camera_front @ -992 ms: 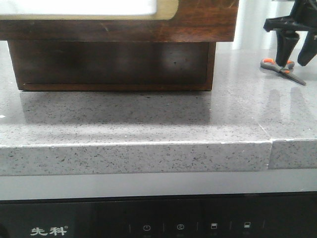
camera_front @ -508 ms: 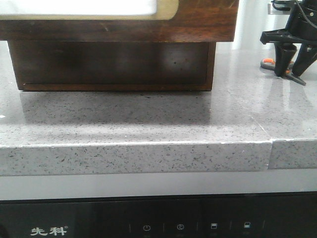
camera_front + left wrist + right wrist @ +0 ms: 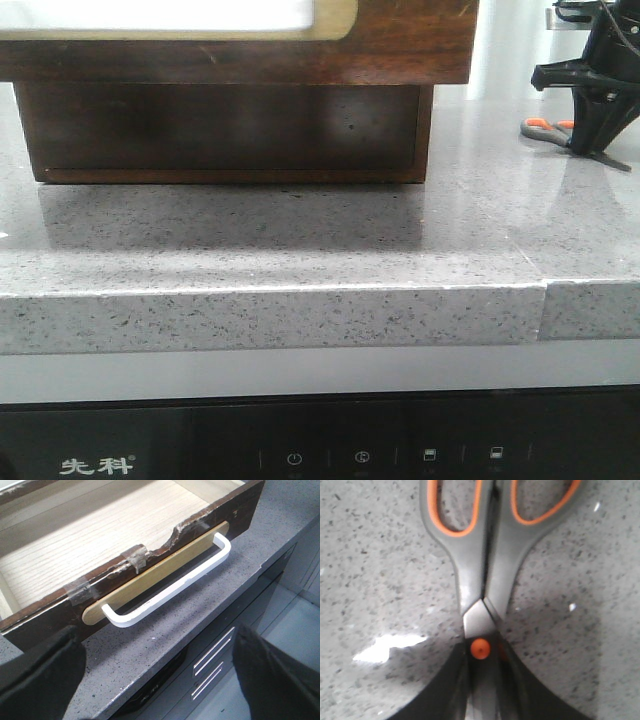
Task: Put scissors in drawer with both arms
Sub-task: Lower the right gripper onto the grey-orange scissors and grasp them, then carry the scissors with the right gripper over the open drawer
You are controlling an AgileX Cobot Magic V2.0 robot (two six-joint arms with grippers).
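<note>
The scissors [image 3: 482,575] are lying flat on the grey speckled surface [image 3: 300,240], over at the far right in the front view, well apart from the cabinet [image 3: 240,90] on the left. They're pinned at the blades by the right gripper [image 3: 482,680]: in the right wrist view its black fingers [image 3: 440,690] are closed tight against both sides of the blades, just past the orange pivot screw [image 3: 480,648], with the orange-lined loops pointing away from it. In the front view one orange loop [image 3: 537,124] and a bit of blade tip can be made out on either side of the gripper, everything still resting on the stone. The drawer [image 3: 125,540] is seen pulled open in the left wrist view, pale wood-grain floor showing inside, a chipped and taped top edge on its dark front, and a white bar handle [image 3: 172,582] mounted on a tan backing strip. The left gripper [image 3: 160,675] is held in front of that handle, fingers [image 3: 42,675] spread wide with nothing between them.
</note>
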